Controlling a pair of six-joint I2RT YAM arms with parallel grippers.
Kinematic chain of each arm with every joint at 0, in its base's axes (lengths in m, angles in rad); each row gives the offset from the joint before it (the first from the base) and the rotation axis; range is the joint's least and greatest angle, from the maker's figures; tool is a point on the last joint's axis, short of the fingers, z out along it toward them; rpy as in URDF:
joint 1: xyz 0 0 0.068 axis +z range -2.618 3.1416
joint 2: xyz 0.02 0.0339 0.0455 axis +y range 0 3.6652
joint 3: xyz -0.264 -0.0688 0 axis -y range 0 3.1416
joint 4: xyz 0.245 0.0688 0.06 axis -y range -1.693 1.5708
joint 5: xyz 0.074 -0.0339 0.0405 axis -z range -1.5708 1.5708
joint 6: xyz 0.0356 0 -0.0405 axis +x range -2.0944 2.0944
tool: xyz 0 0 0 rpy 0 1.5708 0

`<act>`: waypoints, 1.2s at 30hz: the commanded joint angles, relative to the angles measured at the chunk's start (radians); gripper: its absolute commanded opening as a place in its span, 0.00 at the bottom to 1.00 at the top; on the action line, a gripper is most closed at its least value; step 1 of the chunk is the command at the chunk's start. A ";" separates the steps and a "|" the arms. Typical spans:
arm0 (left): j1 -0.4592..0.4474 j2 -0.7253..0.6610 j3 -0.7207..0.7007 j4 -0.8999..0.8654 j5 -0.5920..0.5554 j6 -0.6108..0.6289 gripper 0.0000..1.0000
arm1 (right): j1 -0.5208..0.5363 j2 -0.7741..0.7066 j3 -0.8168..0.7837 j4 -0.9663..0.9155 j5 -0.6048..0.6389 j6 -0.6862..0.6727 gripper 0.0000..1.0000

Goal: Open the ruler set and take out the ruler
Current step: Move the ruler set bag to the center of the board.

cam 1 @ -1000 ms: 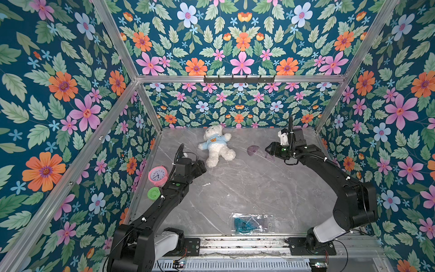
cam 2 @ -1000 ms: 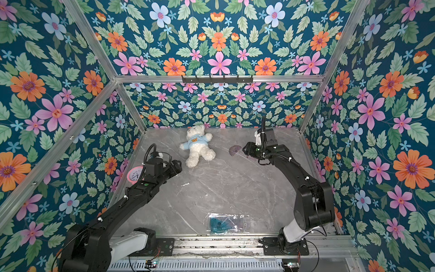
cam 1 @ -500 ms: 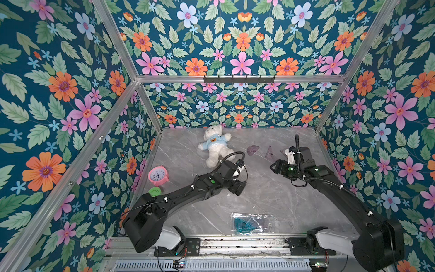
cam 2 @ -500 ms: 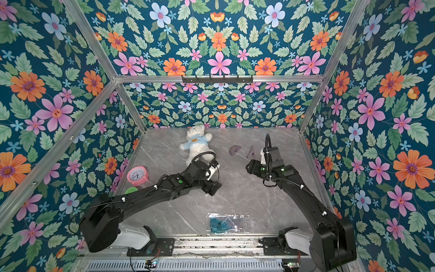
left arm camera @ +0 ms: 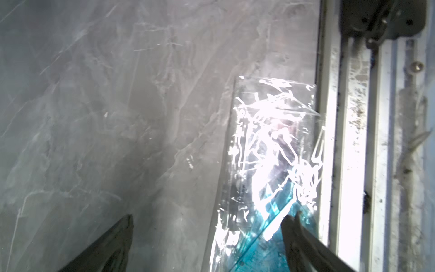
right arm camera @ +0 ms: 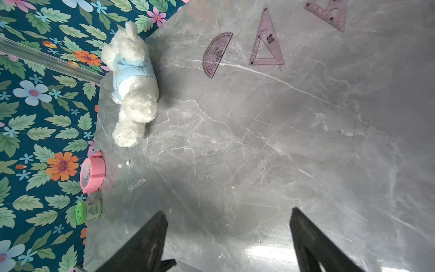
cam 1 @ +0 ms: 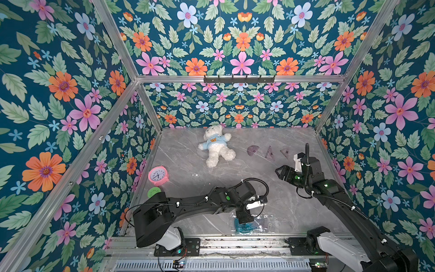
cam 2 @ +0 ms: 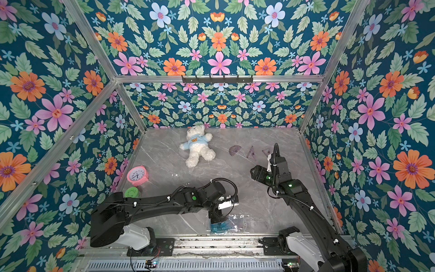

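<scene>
Sweeping over from the pink clock (cam 1: 158,175) on its own side, the left arm (cam 1: 188,204) now reaches across the table (cam 1: 183,160) to the front edge. The right arm (cam 1: 334,195) has meanwhile drawn back from the far right corner toward the middle of the table.

That puts the left end effector (cam 1: 244,217) directly over the ruler set (cam 1: 259,222), a clear plastic bag lying flat just beside the front rail. Its jaws stand wide apart. The wrist view shows one finger (left arm camera: 306,247) over the bag's end, where a teal ruler (left arm camera: 266,235) shows through the film. Whether that finger touches the bag I cannot tell. The right end effector (right arm camera: 228,242) is also spread wide, holds nothing, and hovers over bare table.

Smallest of all, three purple pieces lie in a row at the far side: a protractor (cam 1: 253,150), a triangle (cam 1: 270,153) and a second triangle (cam 1: 285,153). A second ago only the protractor showed in full there, with the right end effector working beside it.

So the purple pieces look finished with, and attention has likely shifted to the bag. The left jaws seem set to pin or pinch it, while the freed right arm could return for the teal ruler. Thin, glaring film lying flat will probably be awkward to grip.
</scene>
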 commanded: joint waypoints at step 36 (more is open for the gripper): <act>-0.097 0.433 0.294 -0.444 -0.179 0.010 0.99 | -0.004 -0.192 -0.075 -0.039 -0.013 -0.001 0.85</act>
